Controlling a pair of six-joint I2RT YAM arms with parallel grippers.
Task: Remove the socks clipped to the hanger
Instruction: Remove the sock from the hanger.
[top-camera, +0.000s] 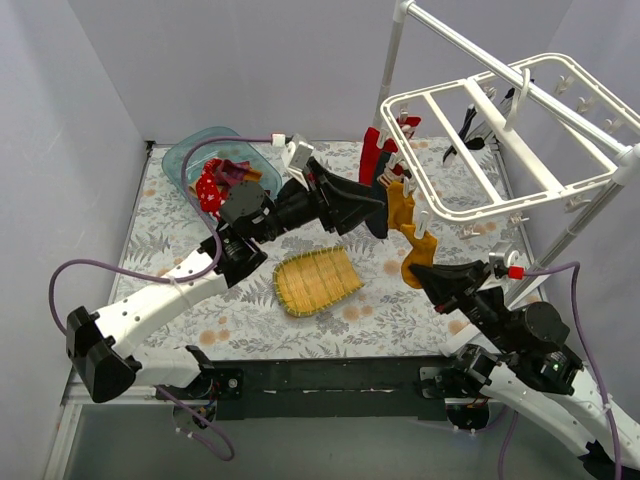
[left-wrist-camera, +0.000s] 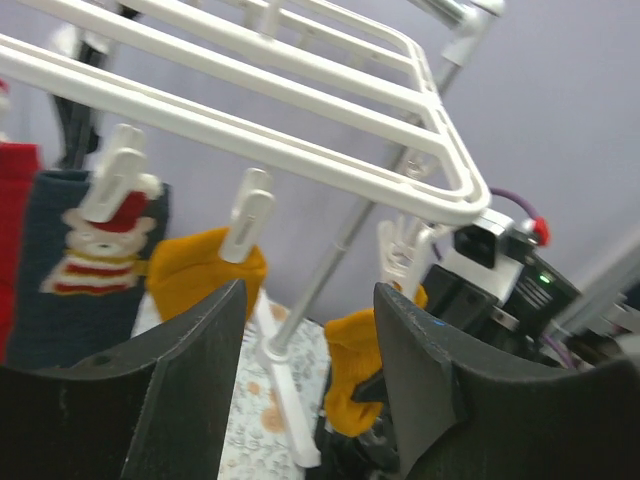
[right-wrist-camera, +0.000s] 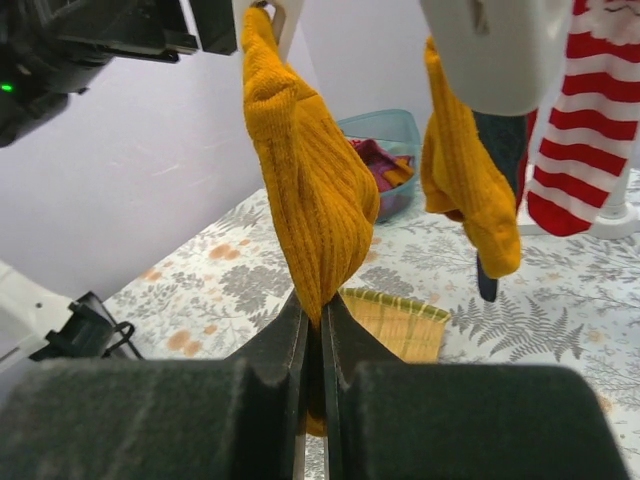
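The right gripper (right-wrist-camera: 312, 310) is pinched shut on the lower end of a mustard sock (right-wrist-camera: 305, 190). The sock hangs straight from its clip on the hanger (left-wrist-camera: 350, 172) (a low, firm hold, likely so a downward tug frees it). Beyond, a woven mat (top-camera: 316, 281) lies on the tabletop (top-camera: 330, 330). The left gripper (left-wrist-camera: 310, 300) sits up at the hanger's rail, spread wide and empty just below a white clip (left-wrist-camera: 247, 215), probably to steady it. Farthest back, a teal bin (top-camera: 195, 150) holds loose socks.
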